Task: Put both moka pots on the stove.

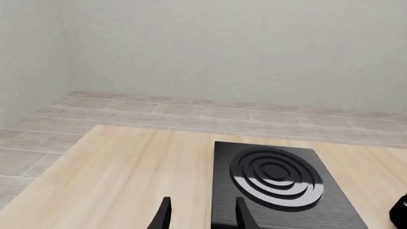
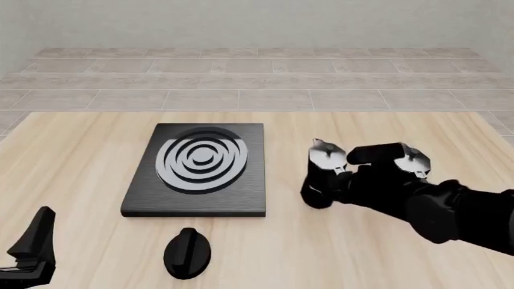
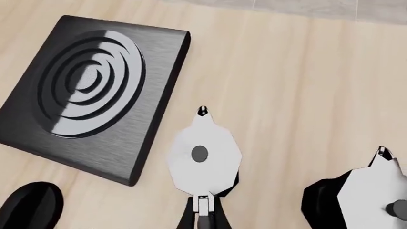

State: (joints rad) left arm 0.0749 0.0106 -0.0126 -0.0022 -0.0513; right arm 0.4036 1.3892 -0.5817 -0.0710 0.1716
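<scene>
Two pots (image 2: 323,174) (image 2: 405,161) stand on the table (image 2: 80,150) right of the stove (image 2: 199,170); the front and right wrist views show both lids from above. The right gripper (image 3: 202,220) clasps the nearer pot's handle. The left gripper (image 1: 200,214) hangs spread, empty. One knob (image 2: 187,253) lies near the stove.

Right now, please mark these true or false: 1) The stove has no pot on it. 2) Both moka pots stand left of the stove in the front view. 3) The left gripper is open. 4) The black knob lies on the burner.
1) True: the stove carries no pot.
2) False: both moka pots stand to its right.
3) True: the left gripper is open and holds nothing.
4) False: the black knob lies on the table, nearer than the stove.
</scene>
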